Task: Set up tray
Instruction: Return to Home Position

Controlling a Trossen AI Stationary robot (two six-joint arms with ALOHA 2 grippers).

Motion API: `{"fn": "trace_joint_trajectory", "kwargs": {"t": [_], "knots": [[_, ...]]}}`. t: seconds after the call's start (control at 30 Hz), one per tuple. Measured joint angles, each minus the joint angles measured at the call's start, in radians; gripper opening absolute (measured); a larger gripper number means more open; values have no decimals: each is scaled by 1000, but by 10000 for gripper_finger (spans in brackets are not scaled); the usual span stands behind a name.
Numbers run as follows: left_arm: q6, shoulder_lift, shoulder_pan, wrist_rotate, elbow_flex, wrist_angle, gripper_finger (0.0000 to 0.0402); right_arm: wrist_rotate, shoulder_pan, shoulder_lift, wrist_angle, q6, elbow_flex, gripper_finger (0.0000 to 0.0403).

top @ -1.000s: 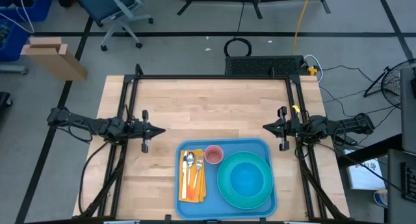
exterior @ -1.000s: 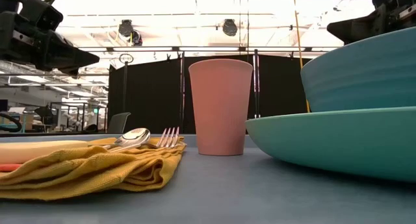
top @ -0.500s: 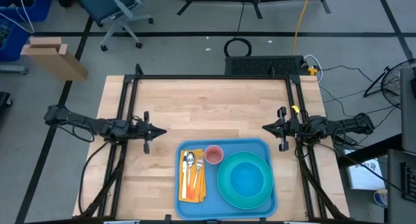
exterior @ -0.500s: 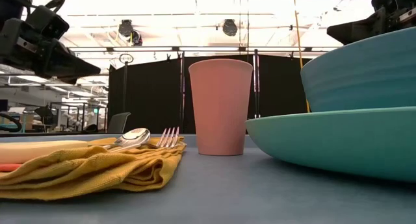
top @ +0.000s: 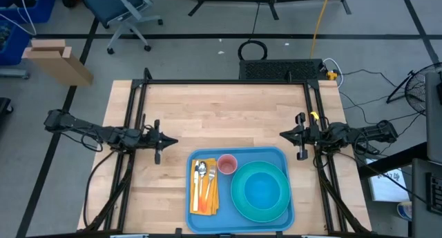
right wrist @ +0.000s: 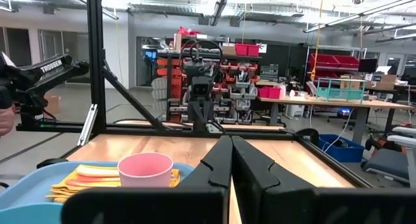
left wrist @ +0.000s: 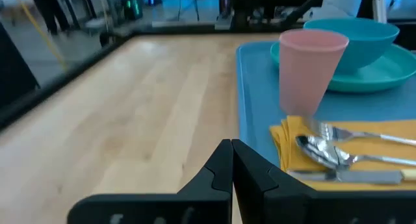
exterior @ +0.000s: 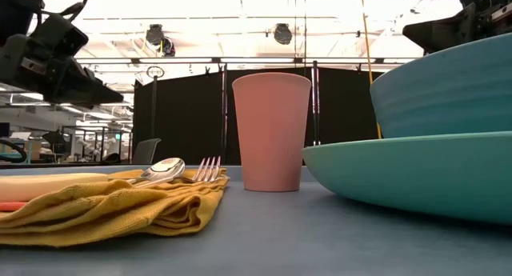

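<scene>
High cam: straight down, far. Low cam: level, close. Wrist cams inward. All share tray [top: 262, 154].

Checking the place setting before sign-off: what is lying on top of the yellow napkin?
A fork, a spoon and a knife lie side by side on the yellow napkin, on the tray. Whatever is beneath the napkin is covered and cannot be seen.
</scene>
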Motion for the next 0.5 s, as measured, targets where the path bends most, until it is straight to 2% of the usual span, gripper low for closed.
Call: {"fn": "trace_joint_trajectory", "kwargs": {"t": [0.23, 0.37, 0.5], "knots": [[97, -21, -1, 0, 0, 41, 1, 1, 0, 0, 7, -9, 0, 0], [143, -80, -1, 7, 0, 32, 1, 1, 0, 0, 24, 3, 0, 0], [219, -169, -1, 58, 0, 16, 1, -29, 0, 0, 51, 2, 0, 0]]}}
